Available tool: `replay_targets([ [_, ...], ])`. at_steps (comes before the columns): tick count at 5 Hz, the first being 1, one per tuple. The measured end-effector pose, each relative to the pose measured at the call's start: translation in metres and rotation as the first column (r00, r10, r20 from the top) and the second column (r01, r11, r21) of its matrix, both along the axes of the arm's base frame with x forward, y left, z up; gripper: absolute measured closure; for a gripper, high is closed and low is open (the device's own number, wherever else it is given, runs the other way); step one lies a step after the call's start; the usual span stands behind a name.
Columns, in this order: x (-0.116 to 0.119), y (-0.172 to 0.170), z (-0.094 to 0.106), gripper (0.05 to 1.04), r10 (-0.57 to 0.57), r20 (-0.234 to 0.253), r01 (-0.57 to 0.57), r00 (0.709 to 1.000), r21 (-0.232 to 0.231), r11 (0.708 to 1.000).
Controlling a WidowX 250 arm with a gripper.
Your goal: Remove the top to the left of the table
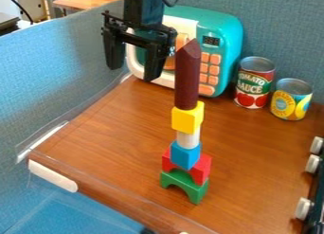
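Fingers (155, 65) hang wide apart before the toy microwave (226, 36) | dark-red pointed block (187, 79) stands upright atop the block tower (185, 155), in front of the microwave, on the table (114, 129) | red-and-green can (254, 84), yellow-and-blue can (292, 99) stand beside the microwave.

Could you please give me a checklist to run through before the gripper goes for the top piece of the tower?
1. Gripper open: ok, its fingers are apart.
2. Gripper around the maroon pointed piece: not ok, it hangs off to one side.
3. Maroon piece upright on the yellow block: ok.
4. Tower standing, down to the green arch: ok.
5. Maroon piece removed from the tower: not ok, still on top.
6. Lower blocks steady enough during the lift: cannot tell.
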State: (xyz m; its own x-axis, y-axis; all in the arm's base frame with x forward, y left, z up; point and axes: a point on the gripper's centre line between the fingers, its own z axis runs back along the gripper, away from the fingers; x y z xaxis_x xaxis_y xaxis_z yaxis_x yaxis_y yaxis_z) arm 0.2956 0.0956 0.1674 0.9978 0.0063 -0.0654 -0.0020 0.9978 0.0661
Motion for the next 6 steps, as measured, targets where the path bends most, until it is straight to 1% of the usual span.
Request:
replay_targets([
  [1,0.000,-0.001,-0.009,0.083,-0.002,-0.033,0.002,0.999,-0.016,1.000],
  [2,0.009,0.004,-0.001,0.083,0.017,-0.030,-0.019,0.999,-0.068,0.997],
  [3,0.015,0.014,0.008,0.083,0.052,-0.015,-0.054,0.999,-0.095,0.994],
  [4,0.018,0.018,0.019,0.083,0.060,-0.002,-0.060,0.998,-0.102,0.993],
  [5,0.025,0.014,0.037,0.083,0.048,0.034,-0.044,0.998,-0.110,0.993],
  [6,0.029,0.001,0.077,0.083,0.020,0.128,-0.005,0.992,-0.121,0.993],
])
